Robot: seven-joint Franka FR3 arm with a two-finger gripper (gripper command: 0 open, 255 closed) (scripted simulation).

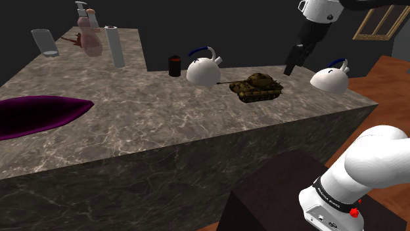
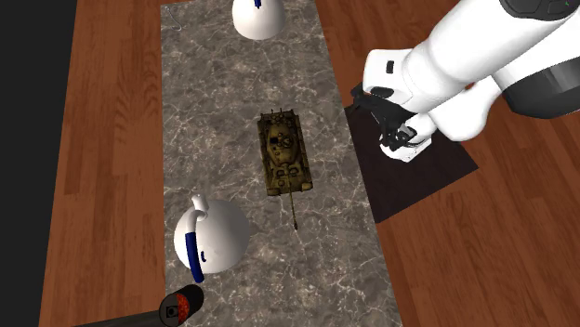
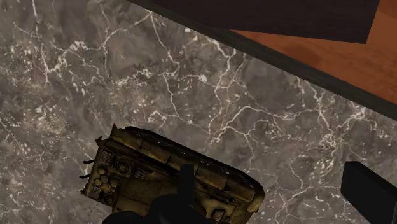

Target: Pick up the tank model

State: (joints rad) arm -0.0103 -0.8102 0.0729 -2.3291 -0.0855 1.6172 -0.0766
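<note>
The tank model (image 1: pixel 257 86) is olive and brown and stands on the marble counter (image 1: pixel 151 111) between two white kettles. Its barrel points towards the shoulder view's left. From above, the tank (image 2: pixel 283 151) lies mid-counter. My gripper (image 1: pixel 290 68) hangs in the air above the counter, a little to the shoulder view's right of the tank and higher than it. In the wrist view the tank (image 3: pixel 146 178) lies beneath the open gripper (image 3: pixel 273 203), whose fingers (image 3: pixel 372 191) stand apart and touch nothing.
A white kettle (image 1: pixel 202 67) sits just beyond the barrel, another kettle (image 1: pixel 330 77) by the counter's right end. A black cup (image 1: pixel 174 65), a white cylinder (image 1: pixel 115 46), a spray bottle (image 1: pixel 89 33) and a purple dish (image 1: pixel 33 115) stand farther left. The dark stand (image 2: pixel 423 172) adjoins the counter.
</note>
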